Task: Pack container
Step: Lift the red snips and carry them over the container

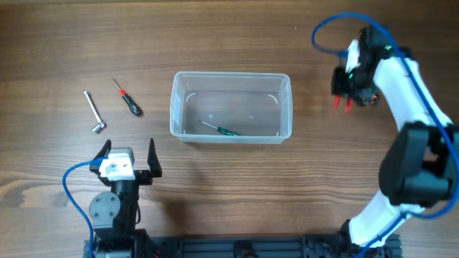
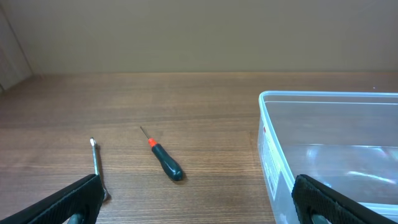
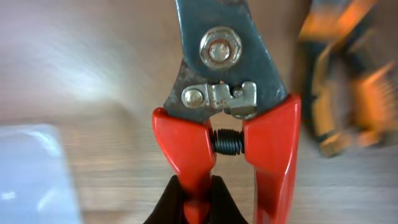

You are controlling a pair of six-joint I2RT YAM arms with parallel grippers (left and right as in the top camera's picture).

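The clear plastic container [image 1: 231,107] sits at the table's middle; a green-handled screwdriver [image 1: 221,130] lies inside it. Its left end shows in the left wrist view [image 2: 323,155]. My right gripper [image 3: 198,199] is shut on one red handle of a pair of red-handled cutters [image 3: 224,124] [image 1: 343,100], held above the table right of the container. My left gripper [image 1: 129,161] is open and empty near the front edge, left of the container. A red-and-black screwdriver [image 1: 129,99] [image 2: 163,158] and a metal L-shaped wrench [image 1: 95,113] [image 2: 96,165] lie to the left.
A blurred orange-and-black tool [image 3: 342,74] lies on the table under the right gripper, beside the cutters. The right arm's blue cable [image 1: 326,39] loops over the far right of the table.
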